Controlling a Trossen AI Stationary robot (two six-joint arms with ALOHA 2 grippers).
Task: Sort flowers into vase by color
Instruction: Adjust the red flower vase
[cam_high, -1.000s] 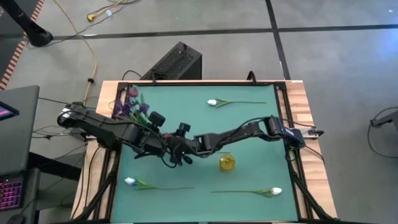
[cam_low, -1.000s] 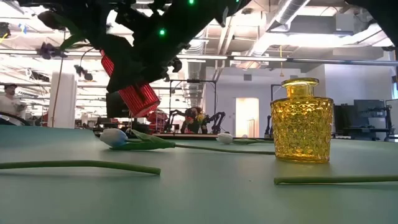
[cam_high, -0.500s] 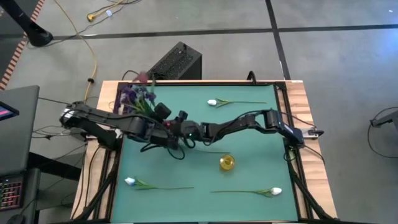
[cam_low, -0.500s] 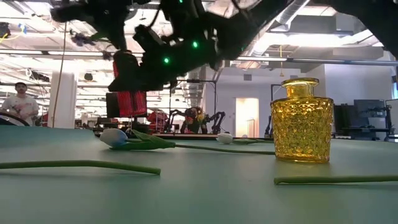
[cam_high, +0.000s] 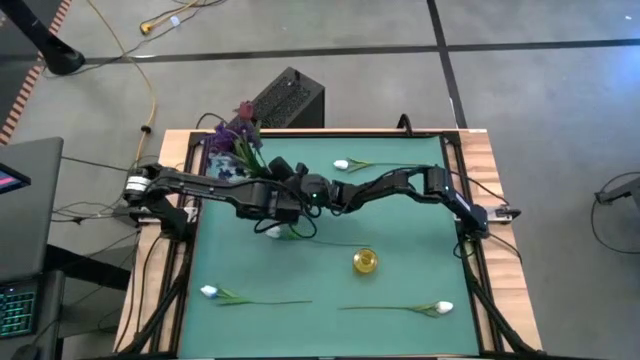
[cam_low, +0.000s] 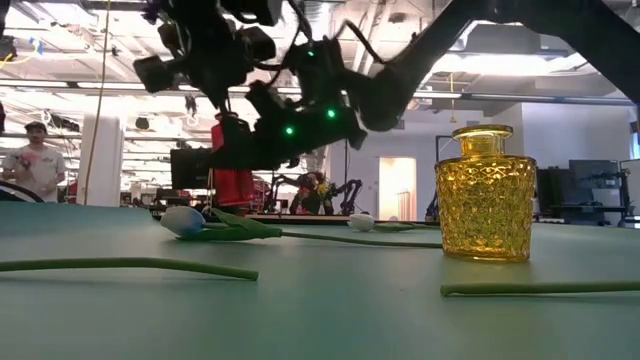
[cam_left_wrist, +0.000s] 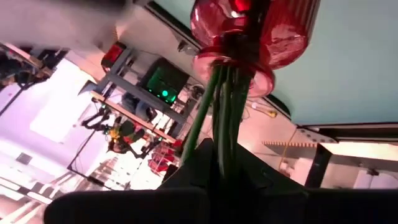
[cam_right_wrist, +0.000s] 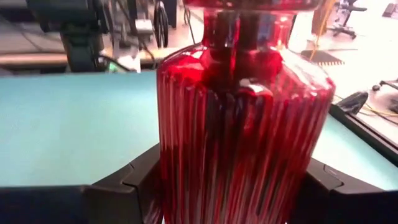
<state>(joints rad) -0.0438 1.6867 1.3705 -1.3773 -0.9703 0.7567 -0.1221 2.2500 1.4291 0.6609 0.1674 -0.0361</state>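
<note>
Both arms meet over the middle-left of the green counter (cam_high: 400, 215), further toward its far edge than a second ago, when they joined nearer the centre by the yellow vase (cam_high: 365, 262).

Right gripper (cam_right_wrist: 233, 186): fingers spread wide around the body of the red ribbed vase (cam_right_wrist: 239, 124), one pad (cam_right_wrist: 134, 183) on each flank, holding it. In the low view the red vase (cam_low: 232, 172) hangs clear of the counter, slightly lower and more upright than before.

Left gripper (cam_left_wrist: 217, 165): closed tight on a bundle of green stems (cam_left_wrist: 214, 109) that run into the red vase's mouth. In the high view the purple flowers (cam_high: 238, 135) at the other end of the bundle now sit past the counter's far-left edge; a second ago they lay over the left side of the counter, nearer the left arm's base.

Unchanged on the counter: white flower (cam_high: 342, 165) near the far edge, white flower (cam_high: 210, 292) near-left, white flower (cam_high: 443, 308) near-right, each lying flat with its stem stretched out. The yellow vase stands upright, empty of stems, well apart from the held vase.

A person (cam_low: 32, 160) stands in the room behind, at the low view's left edge.
</note>
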